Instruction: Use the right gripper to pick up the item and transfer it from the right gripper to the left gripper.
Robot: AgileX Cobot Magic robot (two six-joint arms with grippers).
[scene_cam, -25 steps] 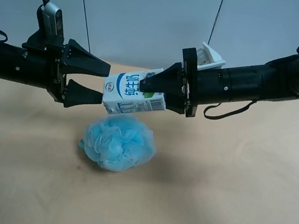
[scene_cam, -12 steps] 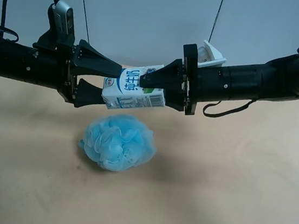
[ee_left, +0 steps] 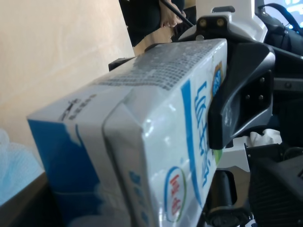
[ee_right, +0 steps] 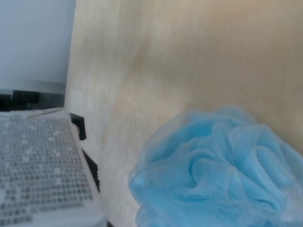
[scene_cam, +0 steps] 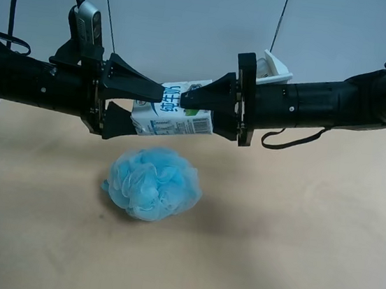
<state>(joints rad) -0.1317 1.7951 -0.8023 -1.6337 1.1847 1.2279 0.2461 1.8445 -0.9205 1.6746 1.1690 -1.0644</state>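
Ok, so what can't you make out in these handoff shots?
Exterior high: whether the left gripper grips the milk carton yet; its fingers overlap the carton's end.
Left wrist: the carton fills the frame, hiding any contact.
Right wrist: carton's small print blurred; bath sponge cut off by the edge.

The milk carton fills the view; a black finger presses its printed face.

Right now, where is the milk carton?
In the exterior high view the milk carton is mid-air at centre, gripped by the right claw, its other end inside the left claw, above the blue sponge.
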